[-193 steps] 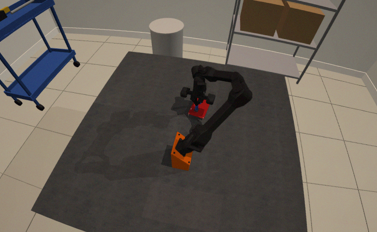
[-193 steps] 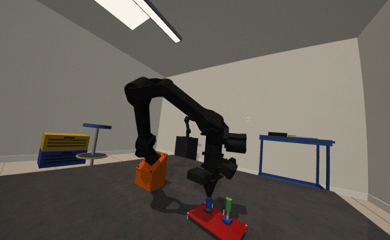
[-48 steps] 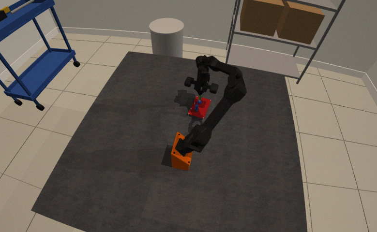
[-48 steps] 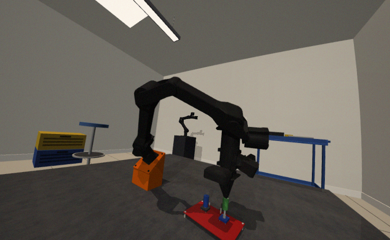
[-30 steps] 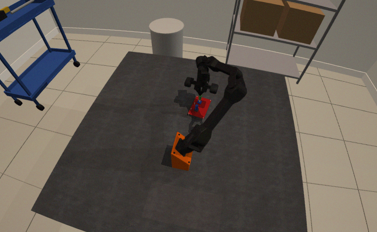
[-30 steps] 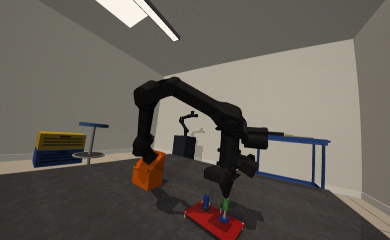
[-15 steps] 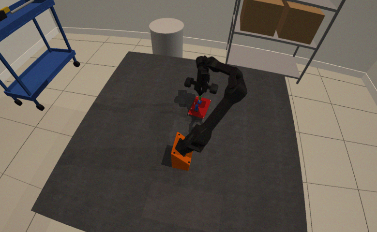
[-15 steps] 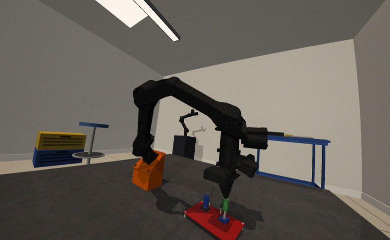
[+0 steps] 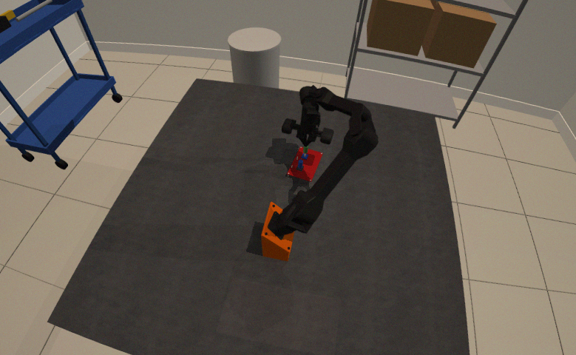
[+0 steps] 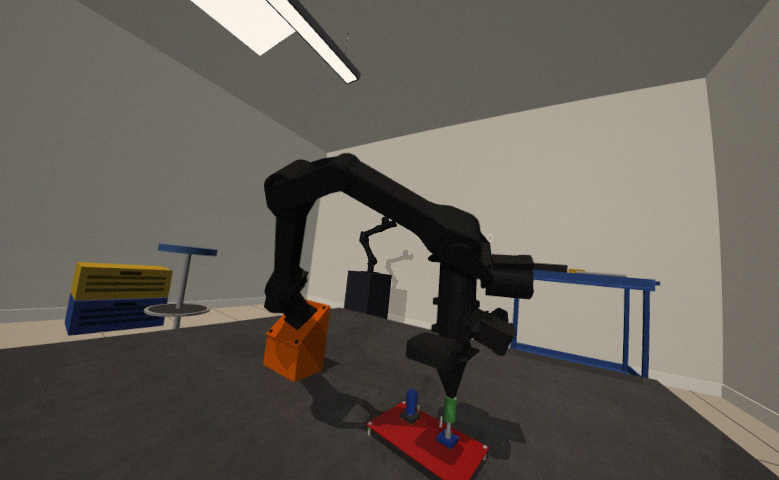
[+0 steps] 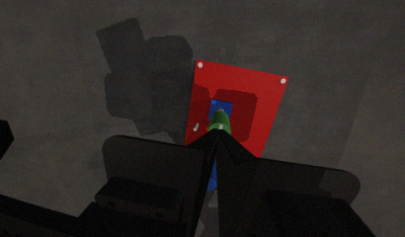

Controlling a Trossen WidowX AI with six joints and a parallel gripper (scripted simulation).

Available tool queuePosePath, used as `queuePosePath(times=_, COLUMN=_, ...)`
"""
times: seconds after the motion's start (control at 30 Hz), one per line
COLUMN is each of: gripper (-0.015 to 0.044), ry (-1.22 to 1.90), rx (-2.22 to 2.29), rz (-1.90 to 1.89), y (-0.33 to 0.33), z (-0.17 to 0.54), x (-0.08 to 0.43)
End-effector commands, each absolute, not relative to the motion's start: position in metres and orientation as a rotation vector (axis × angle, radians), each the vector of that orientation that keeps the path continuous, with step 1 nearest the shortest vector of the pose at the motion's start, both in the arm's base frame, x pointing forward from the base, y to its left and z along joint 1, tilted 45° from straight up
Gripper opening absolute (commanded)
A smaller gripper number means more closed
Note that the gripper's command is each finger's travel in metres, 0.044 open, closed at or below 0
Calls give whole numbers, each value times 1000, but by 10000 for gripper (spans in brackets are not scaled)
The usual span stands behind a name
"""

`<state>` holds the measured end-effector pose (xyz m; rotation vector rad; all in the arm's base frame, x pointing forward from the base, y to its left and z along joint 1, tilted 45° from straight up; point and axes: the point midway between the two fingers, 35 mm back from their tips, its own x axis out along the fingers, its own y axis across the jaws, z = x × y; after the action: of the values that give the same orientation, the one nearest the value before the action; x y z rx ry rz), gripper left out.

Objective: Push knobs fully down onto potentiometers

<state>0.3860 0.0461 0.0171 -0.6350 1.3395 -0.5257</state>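
Observation:
The red circuit board (image 9: 307,174) (image 10: 394,432) (image 11: 241,80) stands on short legs. The green knob (image 10: 450,410) (image 11: 219,121) sits high on its shaft; in the exterior view grey shaft shows between it and the blue potentiometer (image 10: 447,439) (image 11: 221,106). The blue knob (image 9: 299,164) (image 10: 411,401) (image 11: 212,179) stands upright close above the dark potentiometer (image 10: 409,416); no shaft shows between them. My gripper (image 9: 306,145) (image 10: 451,396) (image 11: 217,134) is shut and empty, pointing down, its tips at the top of the green knob. In the wrist view the fingers partly hide the blue knob.
Thin pale pins stand on the board, one (image 11: 196,126) beside the green knob. The orange arm base (image 9: 276,246) (image 10: 295,355) is behind the board's blue-knob end. A blue cart (image 9: 62,109), a white cylinder (image 9: 255,61) and a shelf rack (image 9: 405,94) stand farther off.

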Motion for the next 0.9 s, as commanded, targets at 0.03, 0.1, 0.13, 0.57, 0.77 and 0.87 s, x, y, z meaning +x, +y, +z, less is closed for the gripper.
queuePosePath(times=0.03, gripper=0, ry=1347, rx=-618, rz=-551, y=32, z=7, x=391)
queuePosePath(times=0.1, gripper=0, ry=1347, rx=-618, rz=-551, y=30, z=5, x=392)
queuePosePath(times=0.13, gripper=0, ry=1347, rx=-618, rz=-551, y=30, z=5, x=392)
queuePosePath(times=0.57, gripper=0, ry=1347, rx=-618, rz=-551, y=27, z=2, x=392)
queuePosePath(times=0.77, gripper=0, ry=1347, rx=-618, rz=-551, y=25, z=-1, x=393)
queuePosePath(times=0.87, gripper=0, ry=1347, rx=-618, rz=-551, y=25, z=-1, x=393)
